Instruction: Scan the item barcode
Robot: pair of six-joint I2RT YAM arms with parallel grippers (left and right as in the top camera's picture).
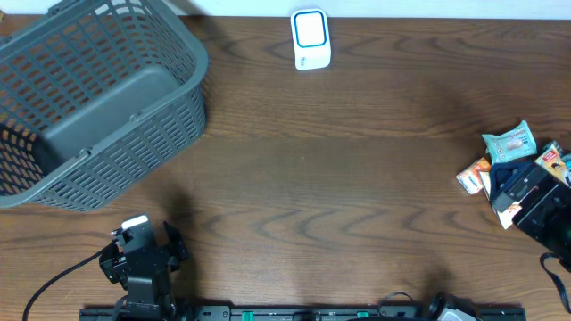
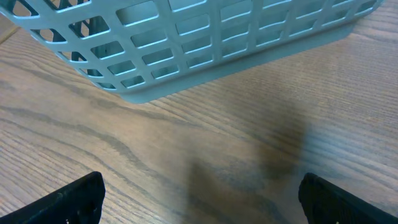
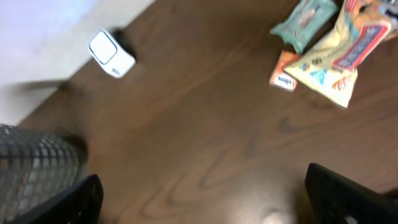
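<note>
The white barcode scanner with a blue-edged window stands at the table's far edge; the right wrist view shows this scanner at upper left. The items lie in a pile at the right: a teal packet, a small orange box and a yellow snack bag. My right arm hangs over the pile's near side. My right gripper is open over bare wood, holding nothing. My left arm sits at the near left, and its gripper is open and empty just in front of the basket.
A large grey plastic basket fills the far left corner; its slatted wall spans the top of the left wrist view. Its corner shows at lower left in the right wrist view. Brown wooden table lies between basket and pile.
</note>
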